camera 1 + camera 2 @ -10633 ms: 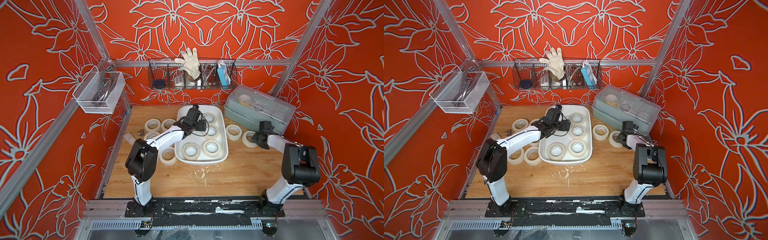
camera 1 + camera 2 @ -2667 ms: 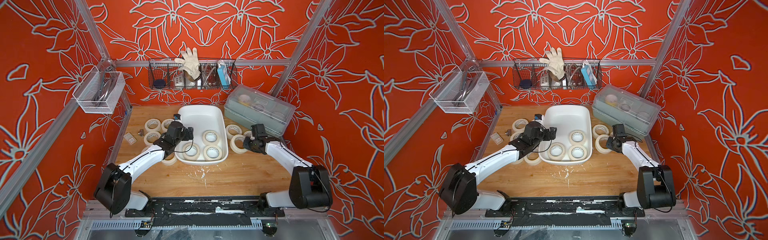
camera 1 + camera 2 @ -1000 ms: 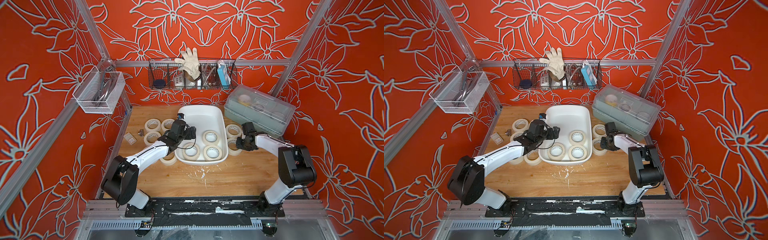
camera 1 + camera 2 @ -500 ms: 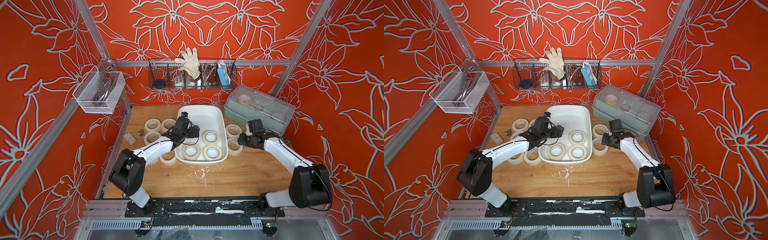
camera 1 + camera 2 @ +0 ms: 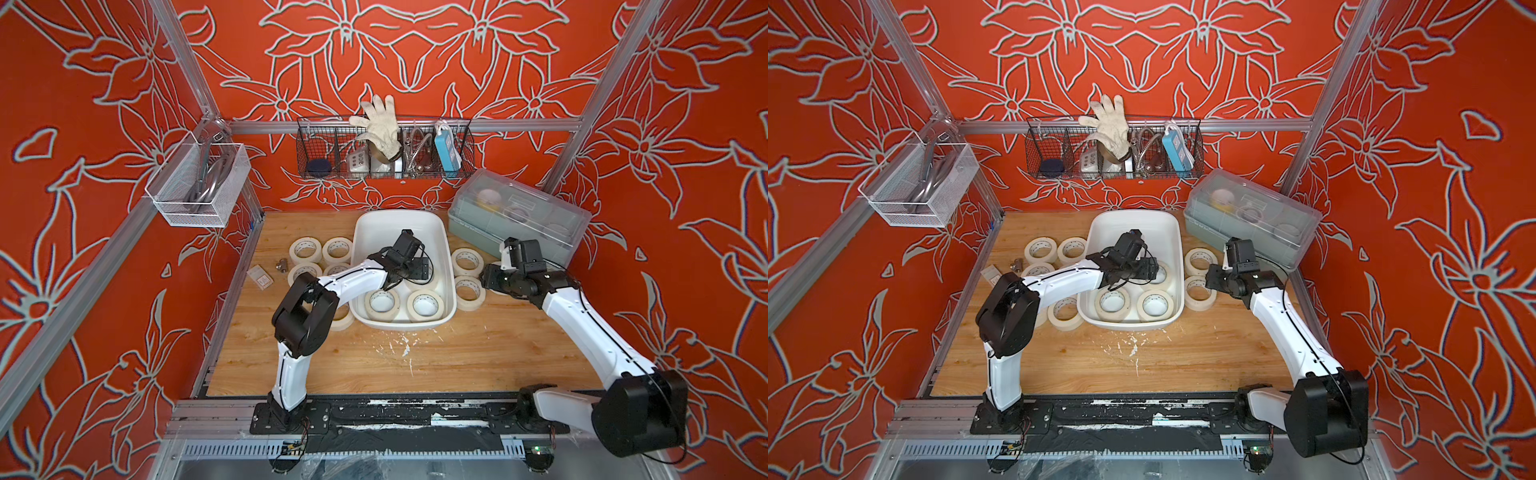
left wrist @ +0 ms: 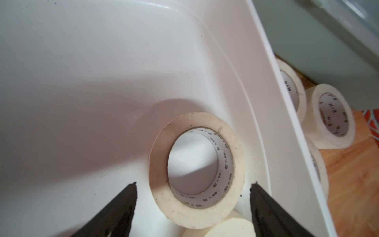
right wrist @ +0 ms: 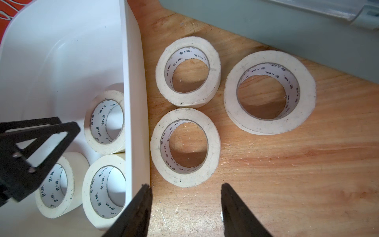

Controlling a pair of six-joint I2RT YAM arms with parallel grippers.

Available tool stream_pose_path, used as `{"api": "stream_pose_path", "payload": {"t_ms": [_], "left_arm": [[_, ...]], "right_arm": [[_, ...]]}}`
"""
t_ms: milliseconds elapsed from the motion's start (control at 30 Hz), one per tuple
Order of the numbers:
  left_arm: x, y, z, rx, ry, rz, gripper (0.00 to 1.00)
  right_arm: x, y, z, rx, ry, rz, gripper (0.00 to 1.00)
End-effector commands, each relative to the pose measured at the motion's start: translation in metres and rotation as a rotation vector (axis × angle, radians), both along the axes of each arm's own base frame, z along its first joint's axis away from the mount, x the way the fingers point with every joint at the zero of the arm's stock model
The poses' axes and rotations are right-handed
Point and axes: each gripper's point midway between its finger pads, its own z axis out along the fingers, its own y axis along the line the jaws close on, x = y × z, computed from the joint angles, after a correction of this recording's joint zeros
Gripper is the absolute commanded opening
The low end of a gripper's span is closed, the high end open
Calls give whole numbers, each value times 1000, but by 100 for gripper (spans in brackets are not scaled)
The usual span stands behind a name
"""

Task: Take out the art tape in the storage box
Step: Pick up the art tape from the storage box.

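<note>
The storage box point(image 5: 386, 232) point(image 5: 1133, 226) is a white tub at the back middle of the wooden table. Three art tape rolls lie in it: two at its near end point(image 5: 382, 302) point(image 5: 424, 305) and one by its right wall point(image 6: 196, 166). My left gripper point(image 6: 192, 188) point(image 5: 415, 272) hangs open inside the box, its fingers on either side of that third roll without touching it. My right gripper point(image 7: 185, 186) point(image 5: 484, 278) is open over bare wood just outside the box's right wall point(image 7: 133, 102), just short of a roll on the table point(image 7: 185, 146).
More rolls lie on the table right of the box point(image 7: 187, 71) point(image 7: 269, 92), and several lie to its left point(image 5: 305, 249). A grey-green lidded box point(image 5: 519, 220) stands at the back right. Wire baskets point(image 5: 384, 153) point(image 5: 199, 187) hang on the walls. A small metal fitting point(image 5: 282, 264) lies far left.
My left gripper has reached further into the box, over the roll by the right wall, and its jaws have narrowed a little. The right gripper's jaws have widened beside the box.
</note>
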Motion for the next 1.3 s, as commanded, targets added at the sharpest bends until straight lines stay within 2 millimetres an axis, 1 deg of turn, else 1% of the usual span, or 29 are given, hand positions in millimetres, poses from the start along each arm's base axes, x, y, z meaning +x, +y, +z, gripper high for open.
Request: {"api": "stream_pose_path", "payload": {"t_ms": [0, 167, 367, 500, 567, 700, 767, 900, 1033, 1133, 1233, 1267], "left_arm": [[-3, 10, -19, 57, 75, 49, 79], [-3, 15, -34, 92, 108, 73, 75], [0, 21, -52, 140, 147, 116, 74], [3, 24, -59, 160, 157, 131, 69], [3, 25, -62, 161, 168, 136, 64], [5, 27, -65, 158, 176, 143, 47], [5, 28, -64, 154, 177, 149, 42], [7, 30, -63, 139, 170, 159, 37], [9, 34, -54, 130, 141, 170, 29], [9, 39, -41, 122, 105, 179, 24], [6, 46, -21, 121, 59, 188, 15], [5, 50, -14, 120, 40, 193, 14]], "right_arm": [[-8, 5, 3, 23, 13, 13, 57], [-9, 6, 2, 29, 16, 18, 57], [-7, 8, -3, 36, 24, 19, 57], [-6, 10, -5, 48, 31, 24, 57], [-4, 11, -6, 50, 30, 26, 57], [-4, 11, -6, 49, 32, 30, 57], [-4, 12, -4, 50, 28, 32, 57], [-4, 12, -2, 54, 24, 34, 56], [-4, 13, 1, 63, 20, 36, 56], [-5, 14, 5, 66, 14, 38, 56], [-6, 15, 10, 74, 1, 42, 56], [-6, 15, 13, 80, -5, 38, 56]]}}
